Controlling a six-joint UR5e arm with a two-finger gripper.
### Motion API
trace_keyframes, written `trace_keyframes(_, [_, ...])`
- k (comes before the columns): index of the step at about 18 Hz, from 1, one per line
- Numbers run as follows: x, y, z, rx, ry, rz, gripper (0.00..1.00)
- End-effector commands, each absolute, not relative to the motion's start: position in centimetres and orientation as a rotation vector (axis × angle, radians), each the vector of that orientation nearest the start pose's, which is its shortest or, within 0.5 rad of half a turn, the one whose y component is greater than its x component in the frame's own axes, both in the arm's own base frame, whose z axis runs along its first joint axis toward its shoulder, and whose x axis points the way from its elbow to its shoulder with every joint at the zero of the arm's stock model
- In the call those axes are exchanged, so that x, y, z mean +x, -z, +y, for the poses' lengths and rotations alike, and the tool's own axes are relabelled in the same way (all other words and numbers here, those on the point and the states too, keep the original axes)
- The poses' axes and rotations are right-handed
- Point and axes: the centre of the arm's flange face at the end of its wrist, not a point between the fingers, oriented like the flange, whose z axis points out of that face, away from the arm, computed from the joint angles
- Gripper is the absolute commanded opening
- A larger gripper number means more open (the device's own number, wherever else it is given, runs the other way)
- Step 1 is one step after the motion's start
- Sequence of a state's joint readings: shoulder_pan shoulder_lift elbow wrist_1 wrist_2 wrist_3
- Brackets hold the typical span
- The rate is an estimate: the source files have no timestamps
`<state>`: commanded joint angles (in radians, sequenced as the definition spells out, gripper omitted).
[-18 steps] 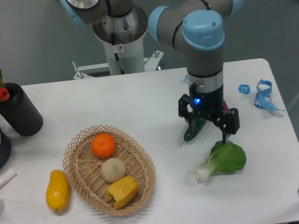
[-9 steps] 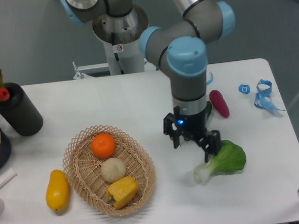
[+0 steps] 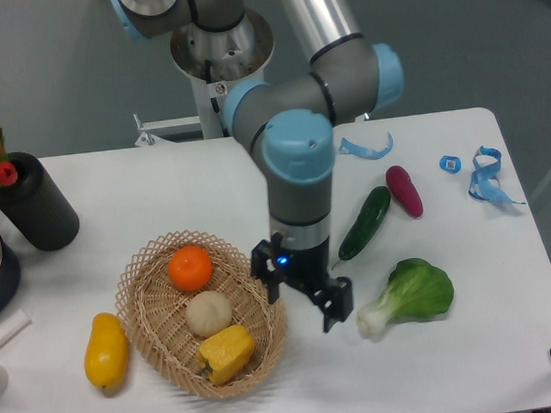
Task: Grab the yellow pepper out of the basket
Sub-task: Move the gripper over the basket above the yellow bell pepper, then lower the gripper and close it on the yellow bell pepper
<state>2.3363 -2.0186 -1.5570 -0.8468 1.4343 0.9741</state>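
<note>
Leftward now, at basket (image 3: 142, 313) rim: jaws wide, empty.

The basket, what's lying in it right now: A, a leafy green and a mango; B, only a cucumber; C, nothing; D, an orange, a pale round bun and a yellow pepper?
D: the basket holds an orange, a pale bun and the yellow pepper.

The pincer (image 3: 302, 293) has moved left, away from the leafy green (image 3: 414, 294), and now sits beside the basket (image 3: 141, 271) rim.
</note>
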Motion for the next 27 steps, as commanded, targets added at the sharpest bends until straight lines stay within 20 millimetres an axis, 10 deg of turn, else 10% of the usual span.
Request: trace_keyframes(27, [-30.4,-23.2,62.5,-2.907,-0.039,0.364,1.00])
